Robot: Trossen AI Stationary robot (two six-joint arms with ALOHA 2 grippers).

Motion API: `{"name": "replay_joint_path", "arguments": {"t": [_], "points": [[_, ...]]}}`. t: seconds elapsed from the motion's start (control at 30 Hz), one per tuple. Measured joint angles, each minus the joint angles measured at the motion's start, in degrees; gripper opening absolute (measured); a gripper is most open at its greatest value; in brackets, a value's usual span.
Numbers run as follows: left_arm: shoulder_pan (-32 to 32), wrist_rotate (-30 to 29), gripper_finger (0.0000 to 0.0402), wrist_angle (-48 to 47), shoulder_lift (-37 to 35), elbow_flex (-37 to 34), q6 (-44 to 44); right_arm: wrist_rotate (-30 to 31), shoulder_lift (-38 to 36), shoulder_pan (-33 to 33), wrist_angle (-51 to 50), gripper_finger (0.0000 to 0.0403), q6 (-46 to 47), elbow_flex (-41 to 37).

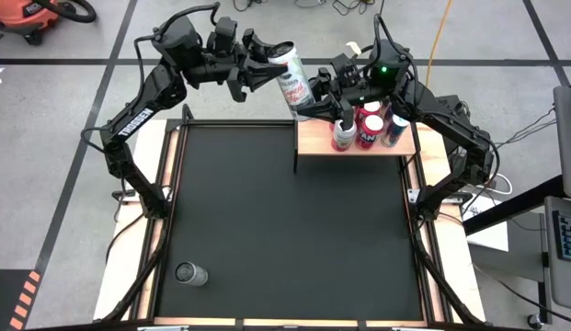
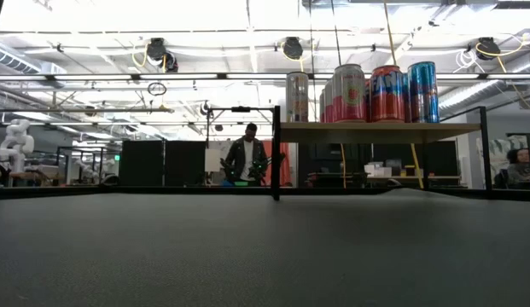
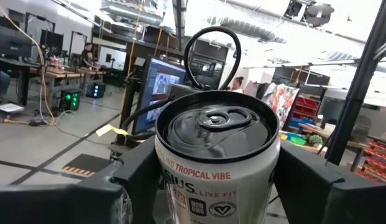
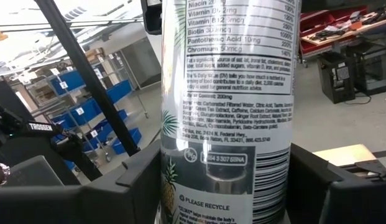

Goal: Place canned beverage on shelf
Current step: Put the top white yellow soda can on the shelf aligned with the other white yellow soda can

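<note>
Both grippers clamped the white can: left gripper at its top, right gripper at its base. Can's long axis ran roughly 11-to-5; your shelf lay at 5 o'clock, right arm nearer.

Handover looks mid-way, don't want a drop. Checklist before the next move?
1. Right gripper shut on can: ok.
2. Left gripper around the can's top: ok.
3. Left grip firm enough to take it: cannot tell.
4. Can clear above shelf: ok, held off its left end.
5. Free spot on shelf: ok, left end is bare at the front; shelved cans crowd the right.
6. Can upright: cannot tell.
</note>
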Motion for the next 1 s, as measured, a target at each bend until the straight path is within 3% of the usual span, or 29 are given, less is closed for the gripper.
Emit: {"name": "replay_joint_path", "arguments": {"t": [0.43,0.7,1.0], "points": [[-0.1,-0.5,0.0252,0.3,0.0,0.0,-1.3,-0.1,-0.1,-0.1,-2.6,0.0284,5.1,0.1],[-1.4,-0.7,0.0252,0.3,0.0,0.0,-1.4,-4.7,-0.6,-0.1,-9.8,0.0294,3.6,0.1],[-3.6,-0.9,0.0251,0.8,-0.1,0.0,-1.9,4.0,-5.8,-0.1,-25.0,0.0295,-8.2,0.1]]}}
